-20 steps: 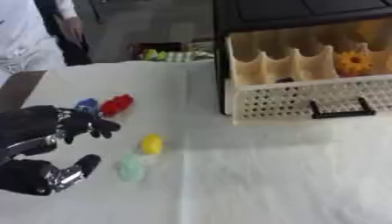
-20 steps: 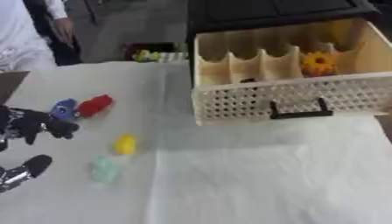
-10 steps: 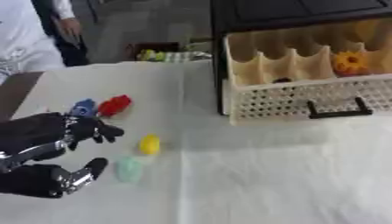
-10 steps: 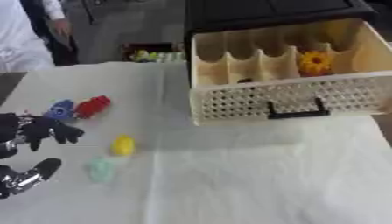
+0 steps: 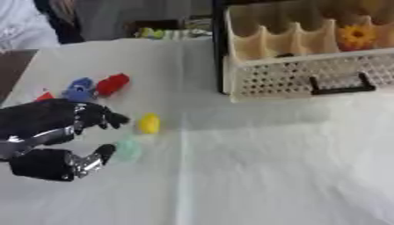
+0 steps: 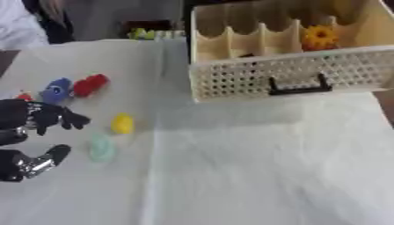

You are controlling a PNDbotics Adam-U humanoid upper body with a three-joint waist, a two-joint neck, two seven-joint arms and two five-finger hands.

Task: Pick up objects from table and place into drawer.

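Left hand: I see my left hand (image 5: 54, 136) low at the left edge of the counter (image 5: 254, 167), fingers and thumb spread apart, gripping nothing.
Thumb: it points toward the pale green object (image 5: 127, 148) and stops just short of it.
Fingers: their tips lie near the yellow object (image 5: 148, 123), not touching it.
Other objects: a blue object (image 5: 79, 89) and a red object (image 5: 112, 84) lie side by side, touching, farther back on the counter; a small red bit (image 5: 45, 96) shows beside the blue one.
Drawer: the cream perforated drawer (image 6: 285, 74) stands pulled open at the far right, with a black handle (image 6: 296, 85) on its front.
Inside drawer: an orange flower-like object (image 6: 319, 38) sits in a right-hand compartment.
Right hand: I cannot see it in either view.
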